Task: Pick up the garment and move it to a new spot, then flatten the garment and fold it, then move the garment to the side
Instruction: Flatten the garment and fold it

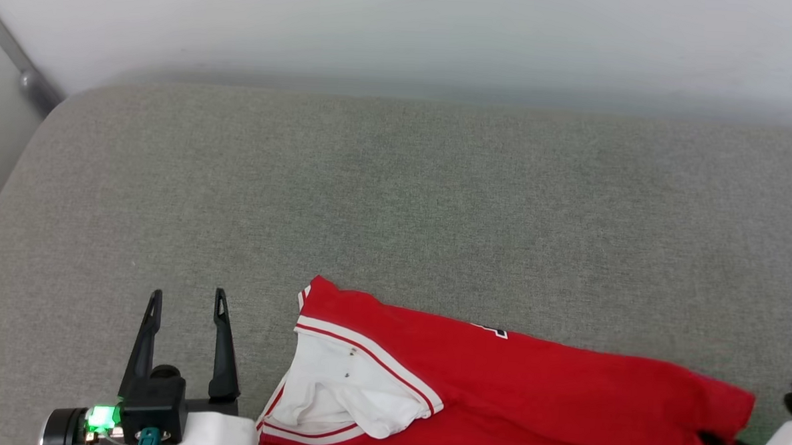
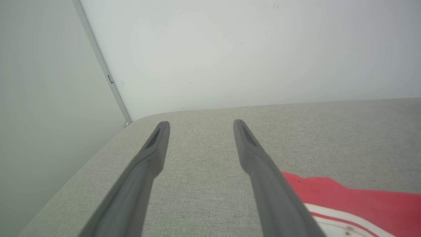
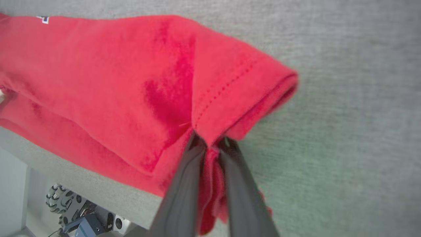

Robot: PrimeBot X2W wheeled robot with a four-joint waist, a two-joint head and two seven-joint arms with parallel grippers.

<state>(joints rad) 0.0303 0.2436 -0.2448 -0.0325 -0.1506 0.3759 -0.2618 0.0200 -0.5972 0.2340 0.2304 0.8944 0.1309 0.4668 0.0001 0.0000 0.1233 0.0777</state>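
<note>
**Lettering.** A small fragment of print [image 1: 495, 332], black with a white outline, is showing at the far edge of the garment [image 1: 529, 389]. Too little of it is showing to be read.

**Garment.** The red jersey, with a white sleeve [image 1: 342, 387] and red-and-white striped trim [image 1: 370, 350], is lying doubled over on itself. It is resting along the near part of the grey fabric surface [image 1: 397, 202], reaching from the middle to the right of the head view.

**Left arm.** The left gripper [image 1: 189, 294] is being held well above the surface at the lower left. It is near the sleeve end but apart from it. Its two fingers are pointing toward the wall [image 1: 404, 35] and standing wide apart with nothing between them. A green light [image 1: 99, 415] is glowing at its wrist.

**Right arm.** The right gripper [image 3: 211, 141] is working at the garment's opposite end. Its fingers are standing nearly together and pinching a bunch of red cloth at the stitched hem corner, and the fabric is fanning out from the tips.

**Setting.** The woven surface is rounding off at its far left corner. The pale wall is rising behind it, and a metal rail [image 1: 15, 59] is running down the corner. Past the surface's edge, in the right wrist view, a toothed wheel [image 3: 57, 197] and a dark blue box [image 3: 85, 227] are showing below.
</note>
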